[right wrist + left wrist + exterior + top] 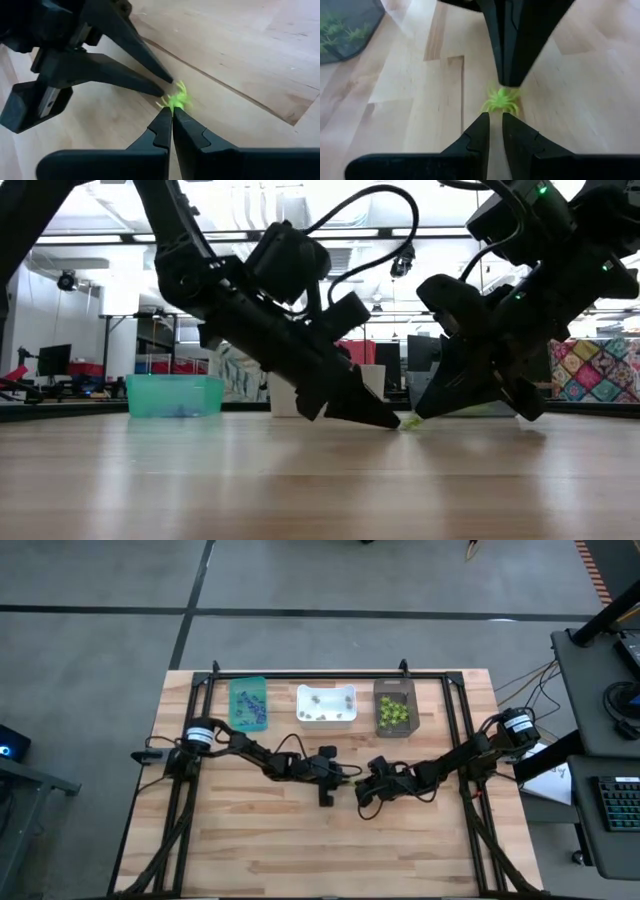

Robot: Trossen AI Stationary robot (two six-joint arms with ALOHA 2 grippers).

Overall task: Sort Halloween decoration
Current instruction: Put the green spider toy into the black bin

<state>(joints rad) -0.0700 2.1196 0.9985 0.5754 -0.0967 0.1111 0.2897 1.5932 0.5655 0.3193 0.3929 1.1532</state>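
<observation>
**Inspector A:** Spider [175,101], lime-green, is the one trinket we find loose on the worktop [250,840], near its middle and in front of the three bins. Both grippers meet over it. The right gripper [172,114] has its fingers pressed together, with the tips at the spider's body. We judge it pinched there, or at least pinned to the wood.

**Inspector B:** We agree. The left gripper [495,119] points at it from the opposite side, jaws a narrow slit apart, with nothing between them. Its tips stop just short of the spider.

**Inspector A:** Why two grippers on one piece? We judge the piece is too small and flat for a clean pick, so one steadies it while the other takes hold.

**Inspector B:** On the bins: the teal bin [248,702] holds blue pieces, the white bin [327,704] pale ones, and the dark bin [394,708] green ones. By colour, this spider belongs in the dark bin.

**Inspector A:** Risk noted: thin legs and closed tips mean it could flick away on lifting.
</observation>
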